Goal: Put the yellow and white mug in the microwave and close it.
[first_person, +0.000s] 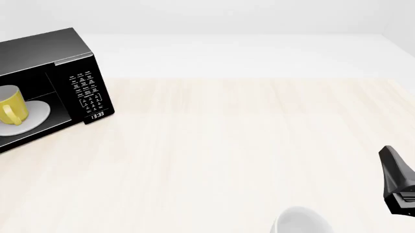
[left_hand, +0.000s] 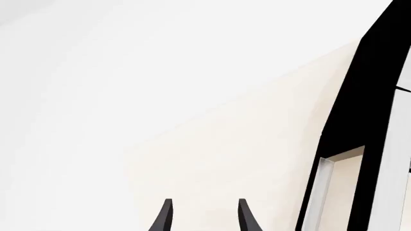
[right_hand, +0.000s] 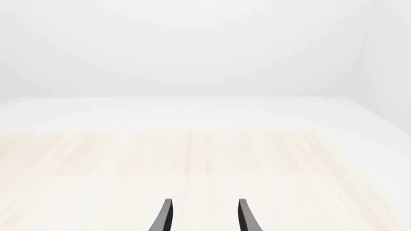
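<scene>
The black microwave [first_person: 83,90] stands at the table's far left with its cavity open to view. The yellow and white mug [first_person: 11,105] stands upright on the white round plate [first_person: 38,112] inside it. The left arm is out of the front view. In the left wrist view my left gripper [left_hand: 205,206] is open and empty, with a black, windowed panel of the microwave [left_hand: 369,96] close beside it. My right gripper [first_person: 391,160] is at the table's right edge, far from the microwave, and is open and empty in its wrist view [right_hand: 205,206].
A plain white round cup [first_person: 300,222] sits at the table's front edge, left of my right gripper. The light wooden table [first_person: 246,141] stretches between the microwave and my right arm. A white wall lies beyond.
</scene>
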